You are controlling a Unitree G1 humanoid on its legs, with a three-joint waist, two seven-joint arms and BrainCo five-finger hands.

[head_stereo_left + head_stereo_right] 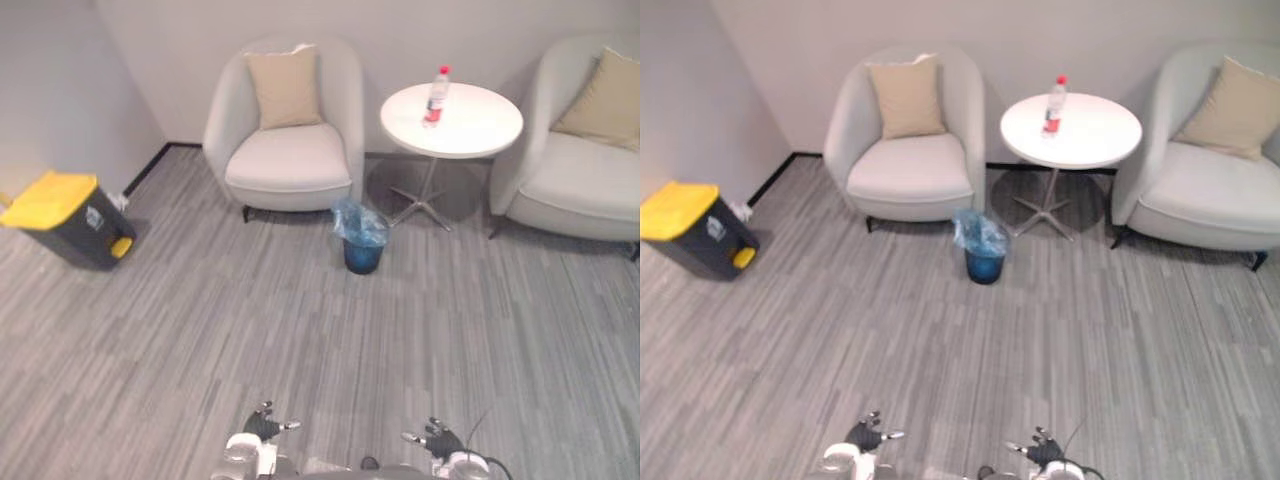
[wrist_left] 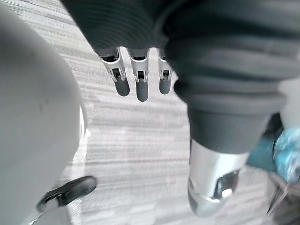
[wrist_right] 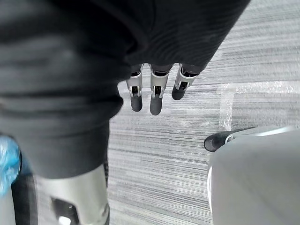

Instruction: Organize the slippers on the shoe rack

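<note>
Carpet (image 1: 300,330) of short pile, striped in narrow planks of lighter and darker grey, is being viewed from above. Low over it, the left robot hand (image 1: 262,427) and the right robot hand (image 1: 443,438) are being held well apart from each other. On each, the silver, dark-tipped fingers (image 2: 142,89) are being held straight and loose, and nothing is being gripped by either.

Against the far wall, a rounded tub armchair (image 1: 288,165) in smooth pale upholstery is being occupied by a square beige cushion (image 1: 285,88). Beside it, an upright clear plastic bottle (image 1: 436,97) with a red cap is being carried on a round white worktop (image 1: 475,125) with a slim metal stem. A second armchair (image 1: 580,190) with a like cushion (image 1: 605,105) is being shown on the worktop's other side. Near the first armchair's corner, a small blue bin (image 1: 362,245) is being lined with crinkled translucent plastic. Near the left wall, a boxy dark pedal bin (image 1: 80,225) is being capped by a yellow lid.
</note>
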